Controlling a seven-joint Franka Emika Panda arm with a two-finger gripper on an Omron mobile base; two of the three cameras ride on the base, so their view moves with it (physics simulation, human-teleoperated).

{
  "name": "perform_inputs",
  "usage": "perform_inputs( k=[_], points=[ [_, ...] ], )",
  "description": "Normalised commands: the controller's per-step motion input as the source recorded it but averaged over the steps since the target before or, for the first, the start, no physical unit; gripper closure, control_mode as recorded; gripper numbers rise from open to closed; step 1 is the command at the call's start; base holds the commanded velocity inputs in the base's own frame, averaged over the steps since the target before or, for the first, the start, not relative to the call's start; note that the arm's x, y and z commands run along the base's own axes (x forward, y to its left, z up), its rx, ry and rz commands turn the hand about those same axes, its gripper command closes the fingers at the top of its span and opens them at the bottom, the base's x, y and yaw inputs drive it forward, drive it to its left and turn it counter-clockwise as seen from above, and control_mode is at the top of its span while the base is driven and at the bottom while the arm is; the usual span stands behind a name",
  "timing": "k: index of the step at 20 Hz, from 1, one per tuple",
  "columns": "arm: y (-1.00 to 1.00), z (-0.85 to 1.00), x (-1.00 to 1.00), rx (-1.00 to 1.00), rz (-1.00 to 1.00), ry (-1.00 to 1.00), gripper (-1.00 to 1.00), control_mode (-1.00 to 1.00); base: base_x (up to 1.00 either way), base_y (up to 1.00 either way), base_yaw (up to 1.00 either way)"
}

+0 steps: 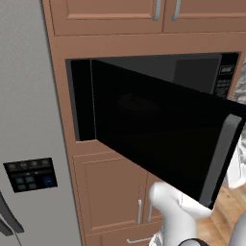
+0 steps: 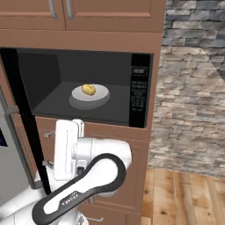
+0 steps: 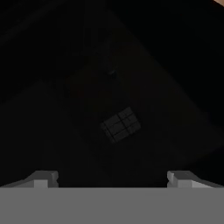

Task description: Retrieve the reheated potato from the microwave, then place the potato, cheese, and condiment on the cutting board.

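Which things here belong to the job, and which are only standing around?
For the job:
- potato, on a plate inside
- microwave, its door swung open
- gripper, open and empty

Not for the job:
- fridge
- cabinets
- stone wall
- wooden floor

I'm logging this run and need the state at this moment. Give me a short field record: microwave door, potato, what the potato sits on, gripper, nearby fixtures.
microwave: built into wooden cabinetry, control panel on its right side
door: swung open to the left, grey bar handle at its free edge
potato: inside the cavity, not yet taken out
plate: pale and round, under the potato
gripper: open, holding nothing, facing a dark surface
fridge: grey, left of the microwave
stone wall: right of the cabinetry
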Motion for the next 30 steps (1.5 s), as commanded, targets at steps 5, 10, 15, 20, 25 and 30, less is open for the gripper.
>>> perform_inputs(
  k=[5,10,15,20,25,30],
  points=[
    [0.61,0.00,-0.28,0.12,0.00,0.00,-1.00,-1.00,0.00,0.00,0.00],
    [0.61,0.09,-0.05,0.13,0.00,0.00,-1.00,-1.00,0.00,0.00,0.00],
    [0.66,0.06,-0.11,0.10,0.00,0.00,-1.00,-1.00,0.00,0.00,0.00],
    [0.66,0.05,-0.03,0.05,0.00,-0.03,-1.00,-1.00,0.00,0.00,0.00],
    [0.68,-0.01,-0.16,0.00,0.00,-0.04,-1.00,-1.00,0.00,0.00,0.00],
    [0.68,-0.16,-0.34,0.01,0.00,-0.05,-1.00,-1.00,0.00,0.00,0.00]
  ],
)
